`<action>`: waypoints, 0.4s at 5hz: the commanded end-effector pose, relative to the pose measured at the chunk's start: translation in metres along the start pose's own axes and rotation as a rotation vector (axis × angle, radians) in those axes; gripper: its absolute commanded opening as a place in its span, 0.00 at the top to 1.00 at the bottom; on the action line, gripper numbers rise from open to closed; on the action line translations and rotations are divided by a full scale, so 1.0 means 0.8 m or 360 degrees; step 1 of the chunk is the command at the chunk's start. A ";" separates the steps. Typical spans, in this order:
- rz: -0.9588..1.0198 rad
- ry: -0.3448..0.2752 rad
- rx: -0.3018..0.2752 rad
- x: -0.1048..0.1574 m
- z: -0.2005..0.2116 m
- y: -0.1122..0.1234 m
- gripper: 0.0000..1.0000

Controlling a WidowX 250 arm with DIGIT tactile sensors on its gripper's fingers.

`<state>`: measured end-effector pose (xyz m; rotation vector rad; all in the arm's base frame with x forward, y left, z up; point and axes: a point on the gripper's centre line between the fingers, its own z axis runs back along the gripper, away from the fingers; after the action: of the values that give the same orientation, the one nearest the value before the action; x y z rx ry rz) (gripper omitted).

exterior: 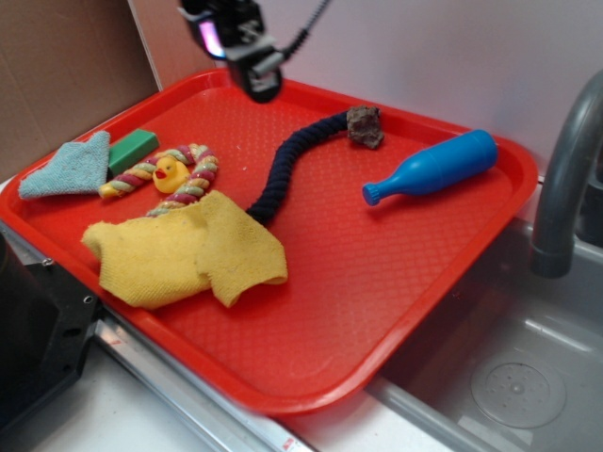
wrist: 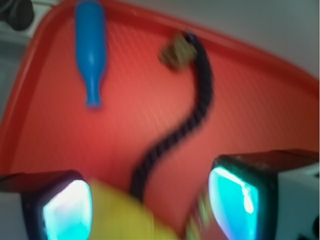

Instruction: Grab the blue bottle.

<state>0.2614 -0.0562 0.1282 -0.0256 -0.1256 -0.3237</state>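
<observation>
A yellow cloth and navy rope lie nearest on the red tray, while the blue bottle rests near its far right rim, awaiting the raised gripper, fingers spread, which should straddle its body crosswise.

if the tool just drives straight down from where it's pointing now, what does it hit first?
Probably the dark rope, or bare tray beside it. In the wrist view the open tool frames the rope's lower stretch and the yellow cloth edge. The blue bottle lies well off that line. The view is blurred, so depth is uncertain.
</observation>
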 end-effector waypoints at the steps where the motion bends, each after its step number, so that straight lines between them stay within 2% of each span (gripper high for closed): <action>1: -0.0144 -0.0115 0.0137 0.093 -0.022 -0.030 0.00; 2: -0.0189 -0.0107 0.0095 0.107 -0.046 -0.056 0.00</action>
<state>0.3216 -0.1133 0.0770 0.0408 -0.1340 -0.4299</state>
